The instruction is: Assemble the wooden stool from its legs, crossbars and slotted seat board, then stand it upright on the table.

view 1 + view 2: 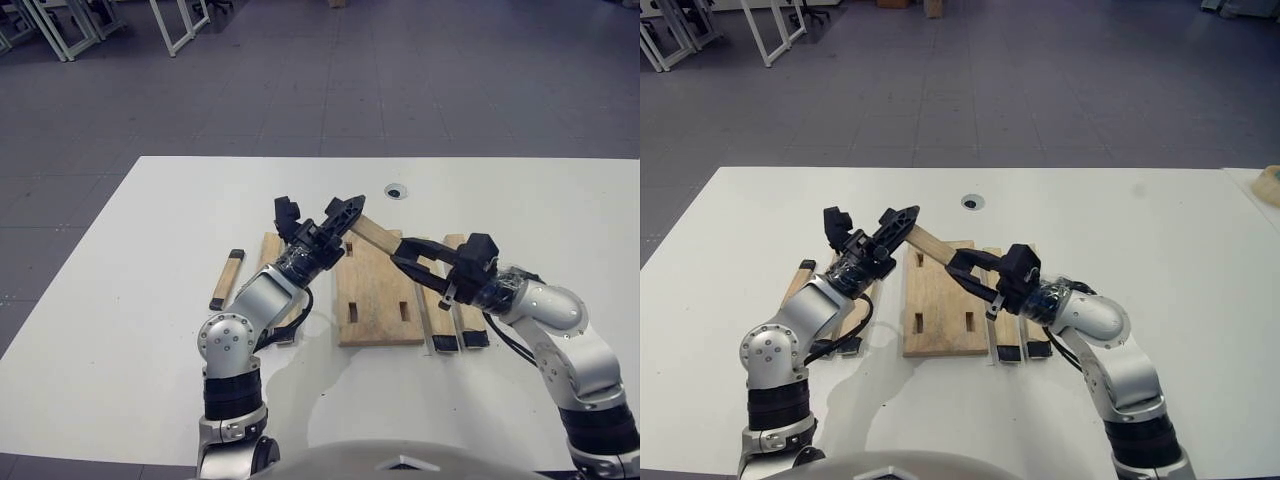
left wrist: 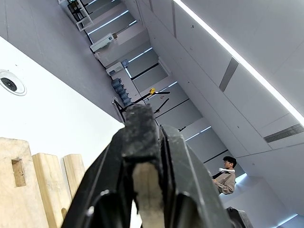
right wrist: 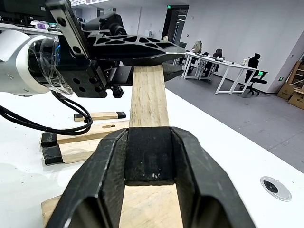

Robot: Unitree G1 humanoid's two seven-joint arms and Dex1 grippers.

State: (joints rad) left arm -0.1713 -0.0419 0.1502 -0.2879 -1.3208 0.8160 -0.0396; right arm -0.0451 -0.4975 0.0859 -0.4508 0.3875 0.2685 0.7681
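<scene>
At the centre of the left eye view, a wooden bar (image 1: pixel 375 233) is held aloft, the fingers of the left gripper (image 1: pixel 352 212) and right gripper (image 1: pixel 403 250) closed on its ends, above the slotted seat board (image 1: pixel 375 300) lying flat on the tabletop (image 1: pixel 150 220). At the middle of the right eye view, black-tipped legs (image 1: pixel 1004 338) are seen loose beside the board. In each wrist view, the clamp on the bar is confirmed. Nothing is judged fitted yet.

Pale bare wood on the seat board (image 1: pixel 375 300) and raised bar (image 1: pixel 376 235); black caps on the legs (image 1: pixel 226 276); left gripper (image 1: pixel 345 213) and right gripper (image 1: pixel 415 256) black; white table (image 1: pixel 140 330); grey tiled floor (image 1: pixel 400 80).
</scene>
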